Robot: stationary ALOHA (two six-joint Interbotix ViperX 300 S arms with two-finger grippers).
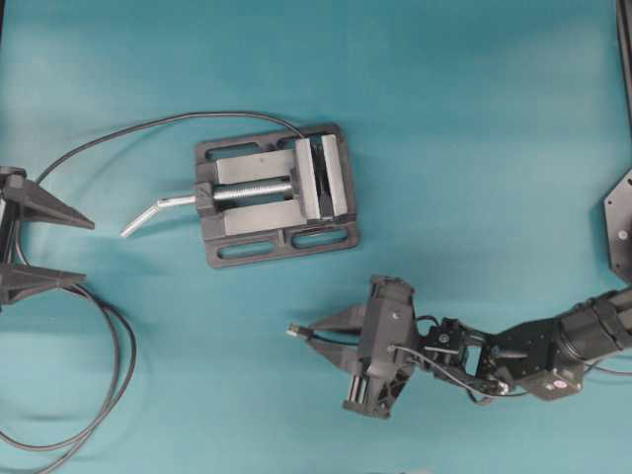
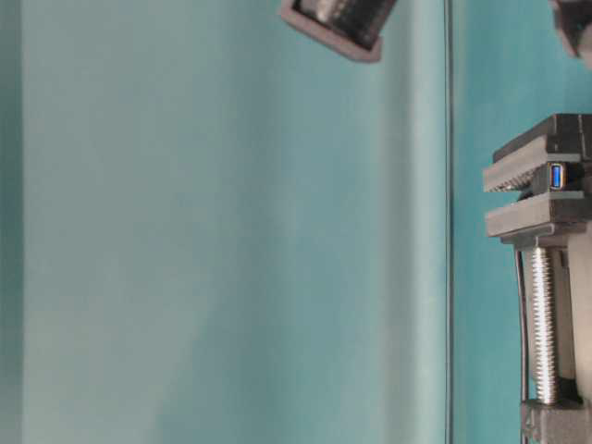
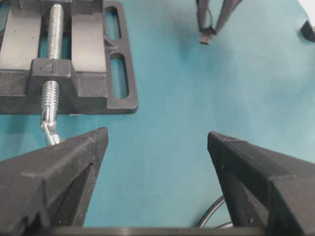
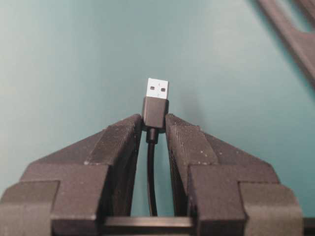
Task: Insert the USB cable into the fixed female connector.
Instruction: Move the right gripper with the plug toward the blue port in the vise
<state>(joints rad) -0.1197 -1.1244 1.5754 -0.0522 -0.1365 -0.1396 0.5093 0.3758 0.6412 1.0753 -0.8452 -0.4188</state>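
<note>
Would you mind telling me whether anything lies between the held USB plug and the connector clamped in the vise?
Nothing visible does: bare cloth separates the USB cable in the right gripper from the vise.

Even, bright light falls from above on the teal bench, with only faint soft shadows under the vise. The table-level view is hazy and washed out. In the right wrist view the near fingers look soft; the plug is sharp.
</note>
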